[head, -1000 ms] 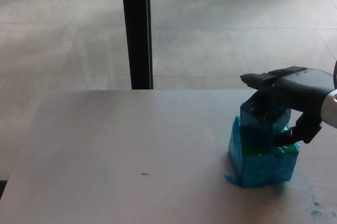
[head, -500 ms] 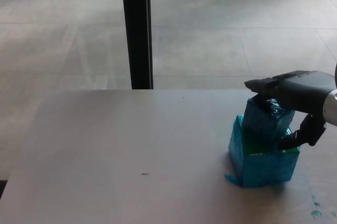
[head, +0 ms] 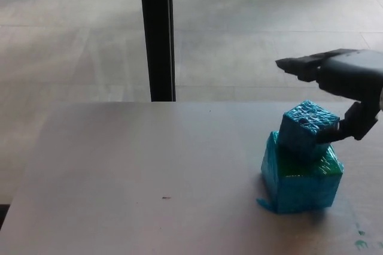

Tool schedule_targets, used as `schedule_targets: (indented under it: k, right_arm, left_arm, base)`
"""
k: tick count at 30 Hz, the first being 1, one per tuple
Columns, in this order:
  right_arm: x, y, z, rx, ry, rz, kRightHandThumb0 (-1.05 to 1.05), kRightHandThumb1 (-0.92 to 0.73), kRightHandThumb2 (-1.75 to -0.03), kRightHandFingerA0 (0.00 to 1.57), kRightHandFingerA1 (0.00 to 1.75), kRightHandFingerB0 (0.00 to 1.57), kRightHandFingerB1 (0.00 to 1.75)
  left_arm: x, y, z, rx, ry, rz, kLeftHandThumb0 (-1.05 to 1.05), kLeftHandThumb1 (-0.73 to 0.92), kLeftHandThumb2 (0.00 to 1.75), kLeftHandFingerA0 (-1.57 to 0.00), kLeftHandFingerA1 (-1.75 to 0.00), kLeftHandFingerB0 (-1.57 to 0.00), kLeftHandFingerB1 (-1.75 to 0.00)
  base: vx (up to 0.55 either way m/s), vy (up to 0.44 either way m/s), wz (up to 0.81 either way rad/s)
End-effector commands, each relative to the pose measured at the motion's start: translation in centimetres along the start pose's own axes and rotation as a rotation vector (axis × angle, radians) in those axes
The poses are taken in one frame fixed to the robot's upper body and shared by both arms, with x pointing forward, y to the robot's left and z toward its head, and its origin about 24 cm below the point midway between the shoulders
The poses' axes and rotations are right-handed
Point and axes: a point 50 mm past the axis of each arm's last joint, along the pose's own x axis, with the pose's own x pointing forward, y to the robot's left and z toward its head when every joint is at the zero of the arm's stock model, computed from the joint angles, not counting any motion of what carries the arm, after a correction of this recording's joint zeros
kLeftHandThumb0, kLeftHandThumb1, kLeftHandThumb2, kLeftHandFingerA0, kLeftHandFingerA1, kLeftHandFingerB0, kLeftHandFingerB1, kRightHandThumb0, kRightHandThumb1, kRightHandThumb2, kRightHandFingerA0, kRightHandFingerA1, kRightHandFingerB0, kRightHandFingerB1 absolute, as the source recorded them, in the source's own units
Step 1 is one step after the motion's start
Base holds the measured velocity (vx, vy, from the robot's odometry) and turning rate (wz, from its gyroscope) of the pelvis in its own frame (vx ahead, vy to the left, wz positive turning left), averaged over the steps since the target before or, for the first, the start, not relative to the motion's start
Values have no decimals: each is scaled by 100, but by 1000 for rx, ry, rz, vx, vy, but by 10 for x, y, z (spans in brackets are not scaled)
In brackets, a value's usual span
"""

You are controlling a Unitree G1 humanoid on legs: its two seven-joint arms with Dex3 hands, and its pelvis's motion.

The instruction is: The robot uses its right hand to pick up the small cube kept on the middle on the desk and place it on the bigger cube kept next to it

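1. Small cube (head: 306, 129) sitting on top of the bigger cube (head: 301, 180), toward the right side of the table (head: 137, 165).
2. No real long axis on it, being a cube. Sits twisted relative to the block below, one corner pointing roughly toward the camera, top face tilted a bit rather than dead level.
3. Both wrapped in shiny blue-teal film, with a bit of green showing through the top of the bigger one.
4. Perched toward the back half of the bigger cube's top, so some of that top shows bare in front of it.
5. Right hand (head: 344, 93) up beside and above the small cube on its right. Fingers apart, holding nothing: upper fingers (head: 302, 66) stretched out flat over the cube with clear air between, thumb (head: 350, 126) hanging down right next to the cube's right face. Can't tell if the thumb tip touches or just sits beside it.
6. Left hand nowhere in the shot.
7. Loose flap of film (head: 264, 204) sticking out at the bigger cube's front-left bottom corner.
8. Around it: a tiny dark speck (head: 165, 197) on the table well to the left, some green smudges (head: 359, 240) near the front-right edge.
9. Black upright post (head: 157, 33) behind the table's far edge, pale tiled floor (head: 72, 39) beyond. Well away from the cubes.
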Motion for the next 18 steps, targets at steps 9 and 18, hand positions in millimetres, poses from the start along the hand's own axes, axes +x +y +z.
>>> schedule_targets:
  k: [9,18]
  right_arm:
    - [-74,-36,-81,215,159,-148,-90,-50,-83,0,1,0,2]
    - [-150,2,-137,375,402,-347,-65,-69,-61,0,0,0,10]
  left_arm:
    - [-3,5,-2,40,11,8,-72,73,62,-42,-59,-51,-48]
    - [-5,8,-3,10,4,6,-73,70,61,-43,-65,-53,-53]
  base:
    - [0,0,0]
    - [0,0,0]
